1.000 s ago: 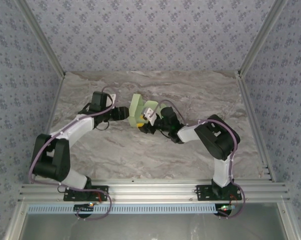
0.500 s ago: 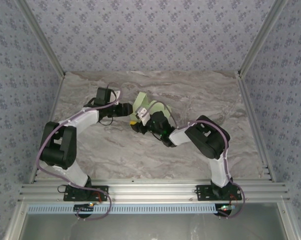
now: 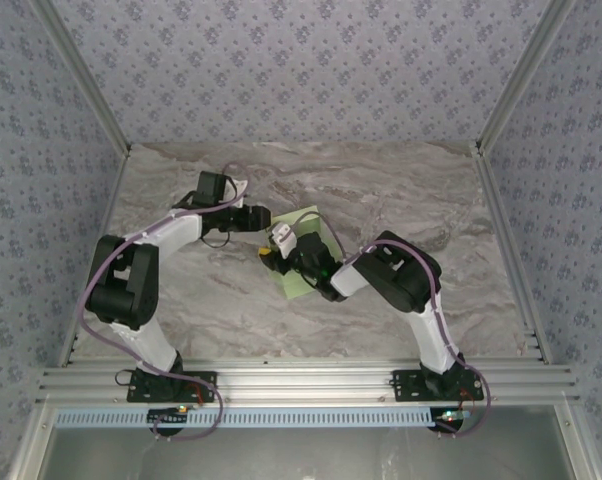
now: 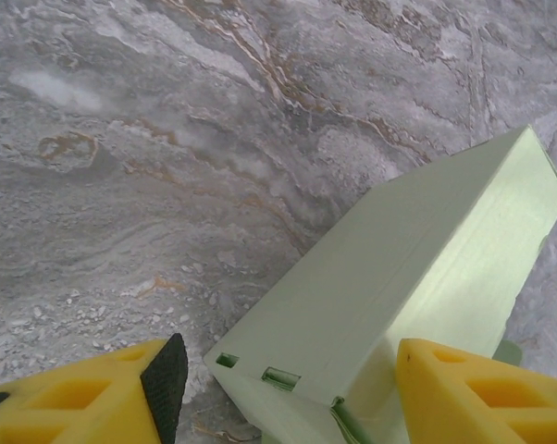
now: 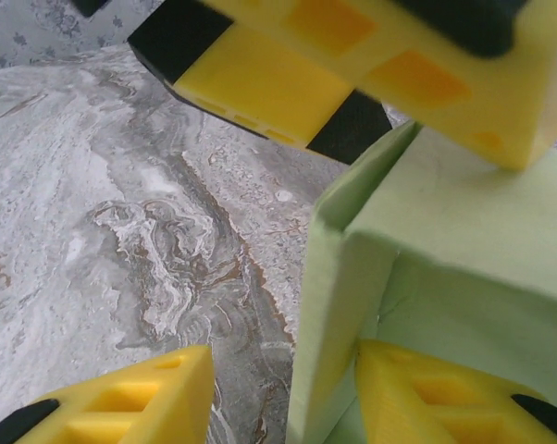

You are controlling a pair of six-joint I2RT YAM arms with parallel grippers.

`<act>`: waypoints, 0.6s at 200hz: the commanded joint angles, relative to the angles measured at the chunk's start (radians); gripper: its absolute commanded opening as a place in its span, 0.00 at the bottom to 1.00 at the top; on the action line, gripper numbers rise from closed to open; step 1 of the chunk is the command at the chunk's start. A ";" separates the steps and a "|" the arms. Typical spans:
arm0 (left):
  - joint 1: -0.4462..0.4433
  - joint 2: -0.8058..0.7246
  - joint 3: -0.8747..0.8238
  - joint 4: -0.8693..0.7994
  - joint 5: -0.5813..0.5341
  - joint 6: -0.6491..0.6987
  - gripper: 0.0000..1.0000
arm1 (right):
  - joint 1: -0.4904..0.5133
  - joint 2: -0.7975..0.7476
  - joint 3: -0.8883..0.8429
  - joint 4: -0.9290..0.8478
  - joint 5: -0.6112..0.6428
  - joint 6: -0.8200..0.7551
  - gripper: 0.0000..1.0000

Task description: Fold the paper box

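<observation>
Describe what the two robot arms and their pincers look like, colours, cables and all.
The left arm and right arm pair white link shells with bulky black joint housings, and a thin lavender cable loops along each. The left pincer and right pincer have blocky yellow fingers with moulded recesses and black pads.

Black-and-white arms [image 3: 166, 237], yellow gripper fingers [image 4: 482, 398]

grey marbled table [image 3: 401, 190]; floral-patterned walls [image 3: 301, 60]; aluminium rails [image 3: 311, 381]
</observation>
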 commanded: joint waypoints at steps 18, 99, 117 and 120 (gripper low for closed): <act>-0.015 0.005 -0.035 -0.038 0.058 0.034 0.60 | 0.028 0.007 0.003 0.032 0.014 -0.060 0.39; -0.028 -0.007 -0.104 -0.020 0.099 0.005 0.47 | 0.049 -0.006 -0.044 0.122 0.058 -0.073 0.31; -0.027 -0.012 -0.103 -0.024 0.087 0.005 0.47 | 0.052 -0.016 -0.060 0.134 0.059 -0.077 0.30; -0.027 -0.011 -0.101 -0.026 0.085 0.007 0.47 | 0.053 -0.017 -0.062 0.139 0.059 -0.076 0.30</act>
